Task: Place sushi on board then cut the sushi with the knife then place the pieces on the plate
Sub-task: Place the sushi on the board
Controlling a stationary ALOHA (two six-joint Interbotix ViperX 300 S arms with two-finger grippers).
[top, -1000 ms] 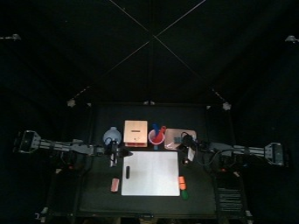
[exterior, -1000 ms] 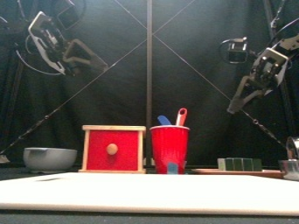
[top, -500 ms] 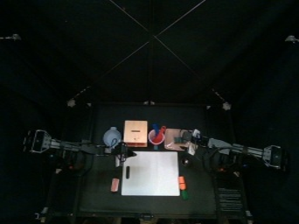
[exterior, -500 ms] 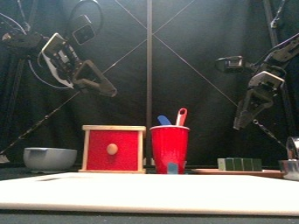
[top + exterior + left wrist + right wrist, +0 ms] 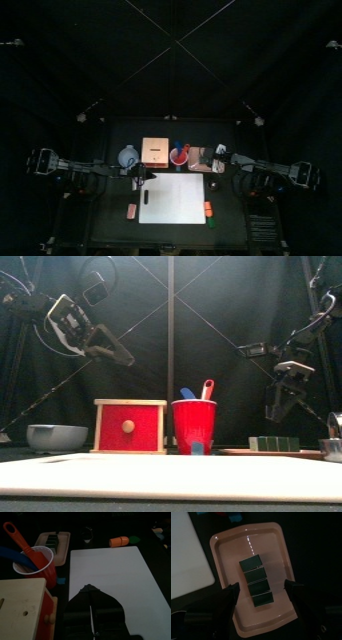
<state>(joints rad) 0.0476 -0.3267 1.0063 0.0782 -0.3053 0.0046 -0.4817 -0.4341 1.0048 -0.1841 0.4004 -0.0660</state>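
R gripper (image 5: 260, 587), jaws apart, was held above sushi (image 5: 256, 579) in tray (image 5: 228, 549), 3 o'clock of cup (image 5: 178, 155). Long axis was laid 9–3, between jaws. L gripper (image 5: 87, 588), jaws together, was parked farther off.

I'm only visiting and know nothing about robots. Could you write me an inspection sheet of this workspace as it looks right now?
Surface: black table; white cutting board at its front, bare.
Job's things: sushi roll of four blocks lying on the pink tray; red cup holding the blue knife and the red knife.
Clutter: wooden box, blue-grey bowl, orange toy food beside the board.
End effectors: left end effector shut, raised near the board's back left corner; right end effector open, hovering over the sushi roll, not touching it.
Cables: running along both arms.
Surroundings: black curtains.
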